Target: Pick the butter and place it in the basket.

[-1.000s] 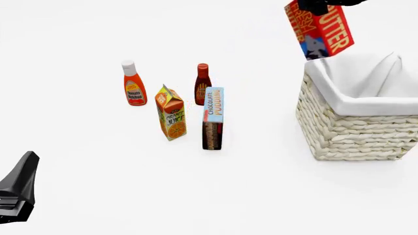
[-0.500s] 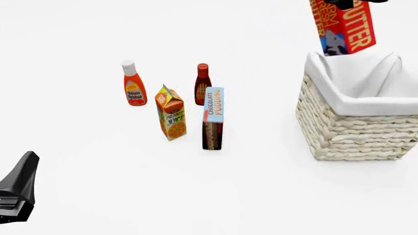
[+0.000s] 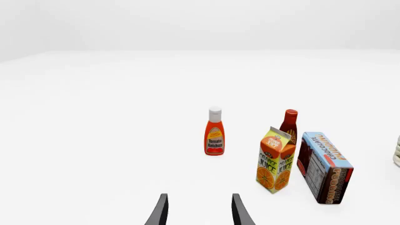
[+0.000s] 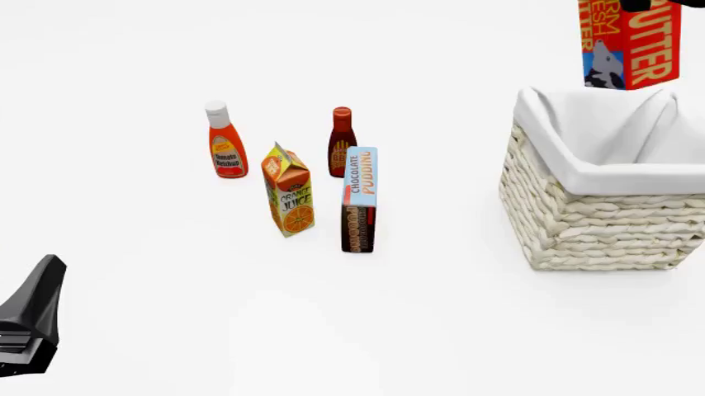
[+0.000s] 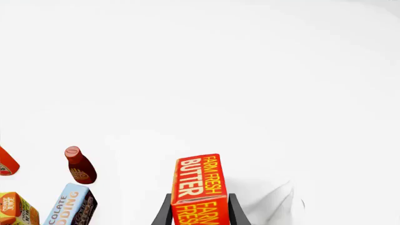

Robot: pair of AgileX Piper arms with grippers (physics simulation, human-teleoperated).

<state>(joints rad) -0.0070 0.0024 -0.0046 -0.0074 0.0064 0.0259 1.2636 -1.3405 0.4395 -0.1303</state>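
The butter (image 4: 630, 45), a red-orange box with white "BUTTER" lettering, hangs upright in the air above the basket's (image 4: 573, 223) open top, near its back side. In the right wrist view my right gripper (image 5: 200, 213) is shut on the butter (image 5: 198, 185), one dark finger on each side. In the front view that gripper is almost entirely cut off by the top edge. The basket is cream wicker with a white cloth liner (image 4: 617, 136). My left gripper (image 3: 198, 213) is open and holds nothing, low at the near left of the table (image 4: 31, 318).
Left of the basket stands a group of groceries: a ketchup bottle (image 4: 226, 142), a dark red sauce bottle (image 4: 342, 140), an orange juice carton (image 4: 290, 191) and a chocolate pudding box (image 4: 359, 200). A gap of white table separates them from the basket.
The right gripper has carried the butter to the right, from above the basket's left rim to above its opening. The left arm has stayed put.
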